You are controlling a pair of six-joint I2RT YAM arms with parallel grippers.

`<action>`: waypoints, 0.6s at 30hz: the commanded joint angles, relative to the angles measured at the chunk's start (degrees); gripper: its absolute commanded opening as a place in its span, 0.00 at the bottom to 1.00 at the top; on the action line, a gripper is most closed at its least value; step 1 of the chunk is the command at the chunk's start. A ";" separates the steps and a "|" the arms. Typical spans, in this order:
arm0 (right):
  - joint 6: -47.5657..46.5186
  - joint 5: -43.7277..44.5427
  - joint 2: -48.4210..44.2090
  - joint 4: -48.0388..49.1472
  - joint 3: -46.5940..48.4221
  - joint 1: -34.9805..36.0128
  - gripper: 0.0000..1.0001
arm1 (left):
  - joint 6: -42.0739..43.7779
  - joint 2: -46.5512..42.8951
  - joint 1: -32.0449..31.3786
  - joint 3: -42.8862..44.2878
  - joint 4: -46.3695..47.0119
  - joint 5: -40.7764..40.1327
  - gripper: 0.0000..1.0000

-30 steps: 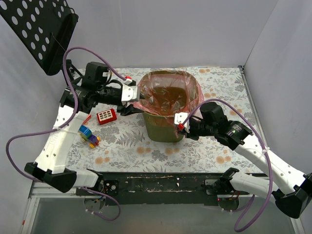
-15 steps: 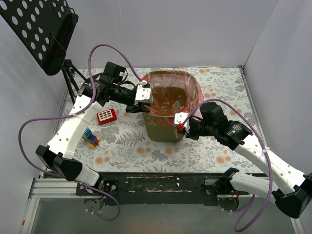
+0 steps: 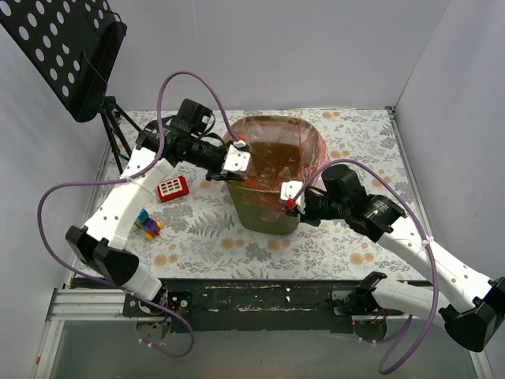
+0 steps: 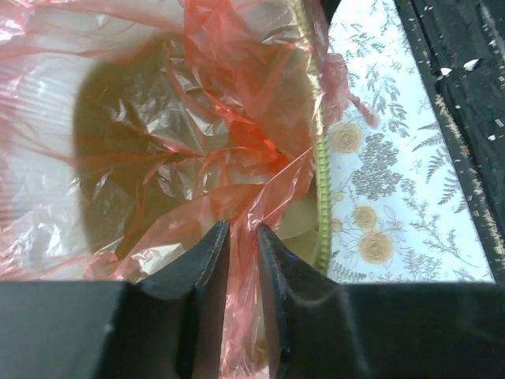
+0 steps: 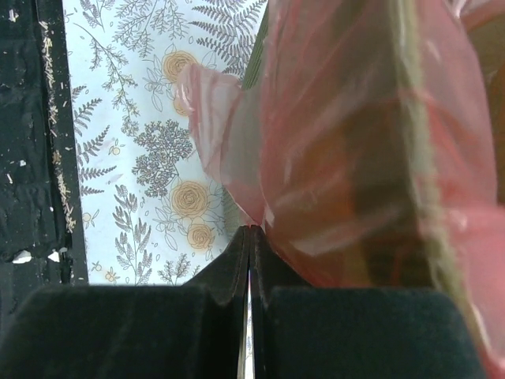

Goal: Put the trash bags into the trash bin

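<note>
The left pincer [image 4: 241, 229] stands narrow inside the bin's [image 3: 264, 215] mouth with bag [image 4: 158, 118] film in the gap; whether it grips, I cannot tell. The rim runs just right of it, bare table [image 4: 394, 158] beyond. The right pincer [image 5: 250, 230] pinches the bag's overhanging hem outside the bin wall, with open table on its left.

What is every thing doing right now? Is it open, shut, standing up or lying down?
red trash bag, spread open inside the bin, edge draped over the rim.
trash bin, upright, lined with the bag.
left hand, fingers slightly apart with bag film between them; grip unclear.
right hand, shut on the bag's edge.
red toy with white buttons, lying flat, untouched.
</note>
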 commanded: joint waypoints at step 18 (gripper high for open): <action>0.94 -2.81 0.75 0.04 5.75 0.35 0.01 | -2.95 -6.25 -0.54 2.73 0.02 -0.75 0.00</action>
